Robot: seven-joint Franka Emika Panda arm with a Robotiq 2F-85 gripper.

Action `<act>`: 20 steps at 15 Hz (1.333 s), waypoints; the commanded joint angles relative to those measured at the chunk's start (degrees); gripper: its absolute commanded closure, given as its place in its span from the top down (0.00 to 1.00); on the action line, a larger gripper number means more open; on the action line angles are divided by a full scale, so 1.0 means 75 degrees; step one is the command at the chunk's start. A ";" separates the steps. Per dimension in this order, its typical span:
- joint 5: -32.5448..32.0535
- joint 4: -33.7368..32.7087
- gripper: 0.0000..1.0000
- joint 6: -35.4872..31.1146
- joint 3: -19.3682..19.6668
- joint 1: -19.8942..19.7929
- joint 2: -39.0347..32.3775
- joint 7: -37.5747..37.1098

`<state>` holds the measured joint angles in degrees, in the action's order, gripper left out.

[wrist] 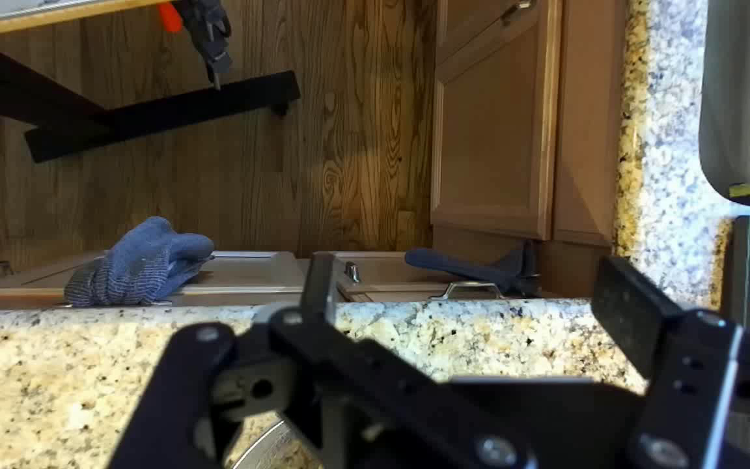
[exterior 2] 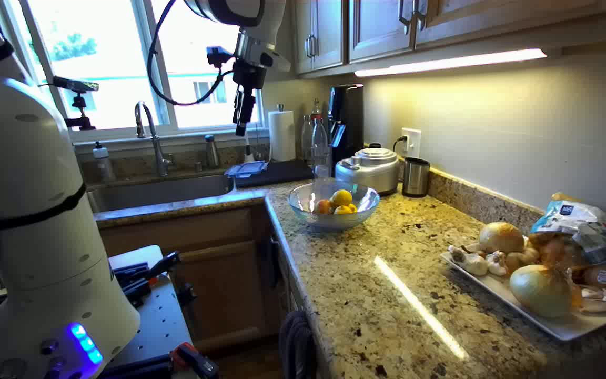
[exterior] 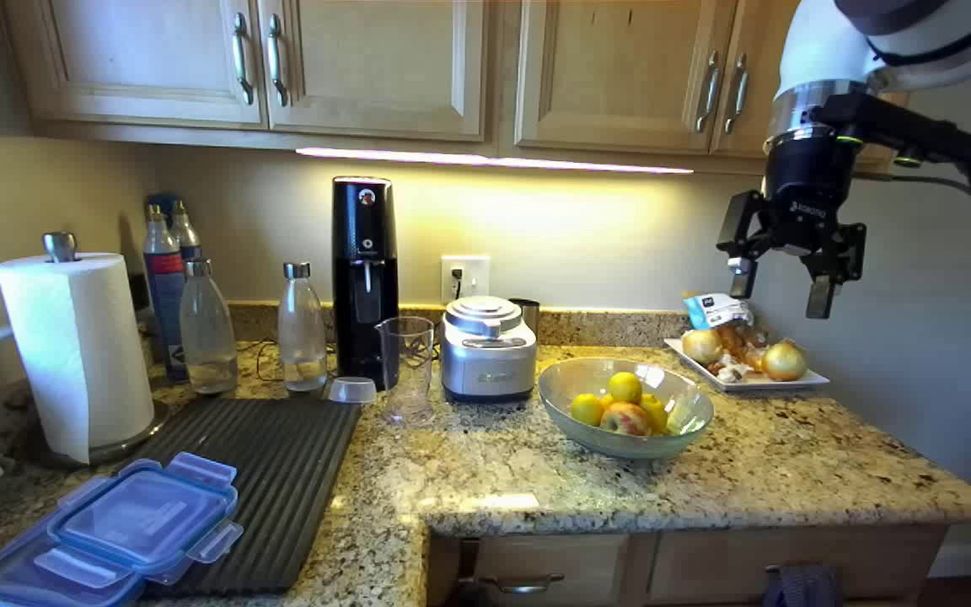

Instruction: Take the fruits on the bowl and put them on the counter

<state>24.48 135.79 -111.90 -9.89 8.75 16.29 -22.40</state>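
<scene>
Several yellow fruits [exterior: 624,388] rest inside the wide glass bowl [exterior: 565,426], heaped around a reddish apple [exterior: 625,420]. The same yellow fruits [exterior 2: 342,198] and bowl [exterior 2: 329,221] appear in an exterior view from the plate's side. Beneath the bowl lies the speckled granite counter [exterior: 485,472]. High above the counter, my gripper [exterior: 780,288] points down with its jaws spread wide and nothing between them. In the wrist view, the gripper [wrist: 476,299] stands open over the counter's front edge. Only a bit of the bowl's rim [wrist: 264,449] shows there; the fruits are hidden.
A white plate [exterior 2: 561,332] holds onions, garlic and a bag. Behind the bowl stand a silver appliance [exterior: 488,362] and a steel tumbler [exterior 2: 416,178]. A clear jug [exterior: 408,371], a black drink machine [exterior: 365,287] and a dark ribbed mat [exterior: 283,480] are farther along.
</scene>
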 commanded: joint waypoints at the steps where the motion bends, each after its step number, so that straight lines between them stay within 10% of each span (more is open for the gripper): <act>1: 0.0004 -0.0008 1.00 0.0014 -0.0027 -0.0032 -0.0001 0.0006; 11: -0.0119 -0.0240 1.00 -0.0168 -0.0022 -0.0127 -0.0460 -0.0145; 20: -0.1749 -0.0993 1.00 -0.3012 0.0010 -0.0283 -0.2307 -0.1316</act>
<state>17.06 130.72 -128.85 -9.76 6.53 3.30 -27.13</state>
